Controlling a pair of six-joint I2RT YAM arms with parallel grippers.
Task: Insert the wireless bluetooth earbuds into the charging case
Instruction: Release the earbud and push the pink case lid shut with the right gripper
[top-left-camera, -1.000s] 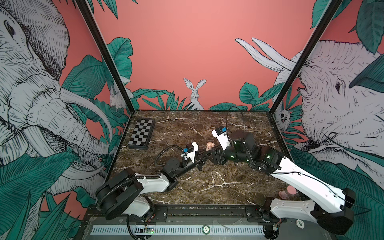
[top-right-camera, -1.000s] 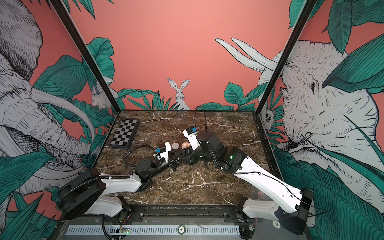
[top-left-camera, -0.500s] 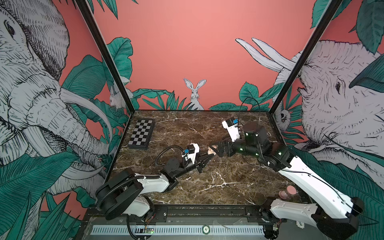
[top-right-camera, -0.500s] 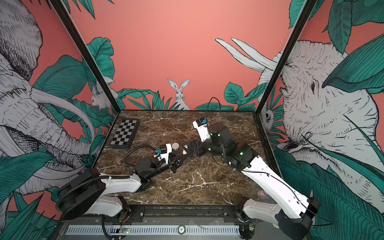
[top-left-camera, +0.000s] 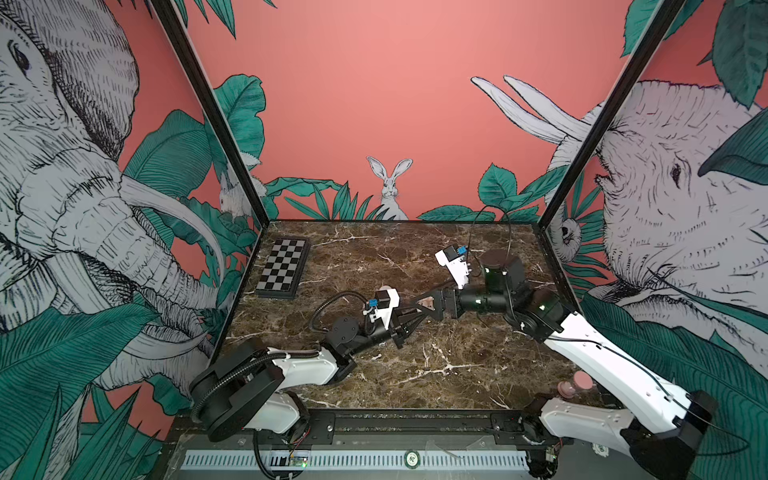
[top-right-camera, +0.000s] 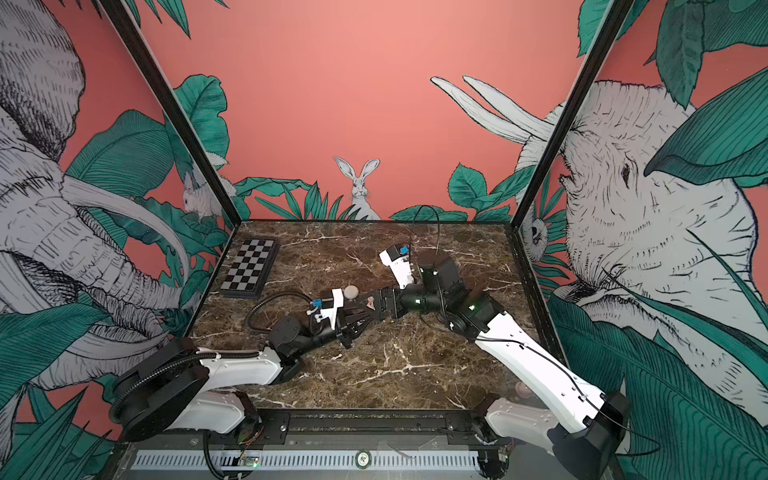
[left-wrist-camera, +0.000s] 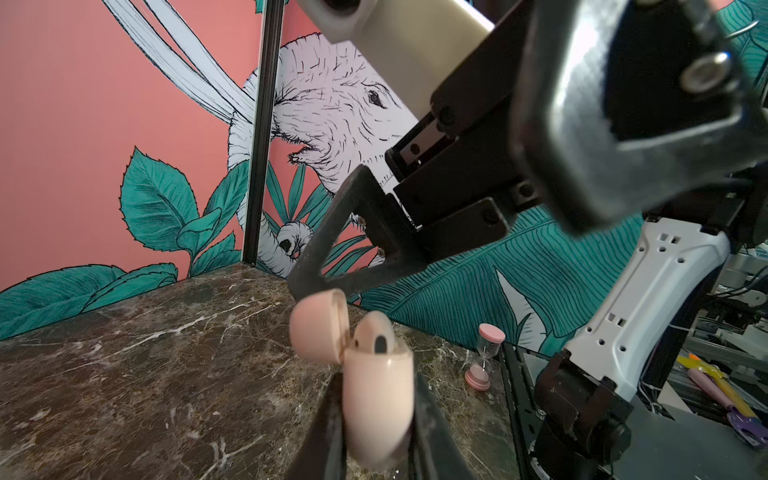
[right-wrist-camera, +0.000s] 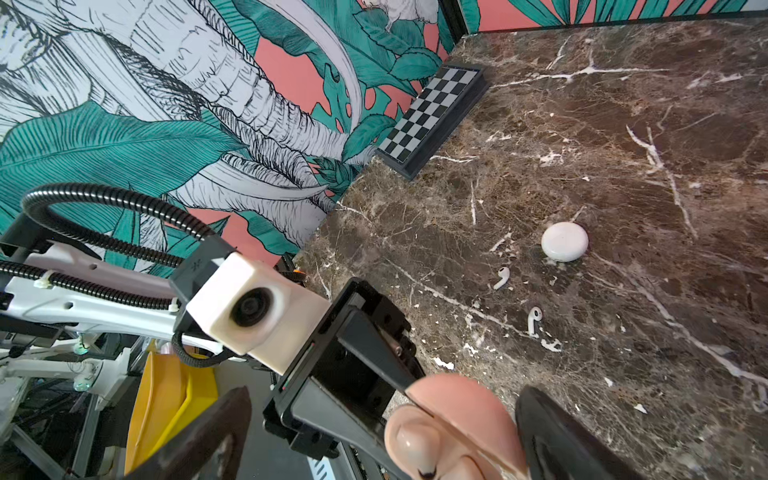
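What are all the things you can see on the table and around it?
pink charging case: one, pink, lid open, held up off the table by the left gripper
pink earbuds: two, pale pink, sitting in the open pink case
white round case: one, white, shut, lying on the marble
white earbuds: two, white, loose on the marble near the white case, not touching it
chessboard: one, black and grey, back left by the wall
sand timer: one, pink, upright, near right corner
marble table: one, brown with white veins
left gripper: one, black, shut on the pink case
right gripper: one, black, open, close to the pink case
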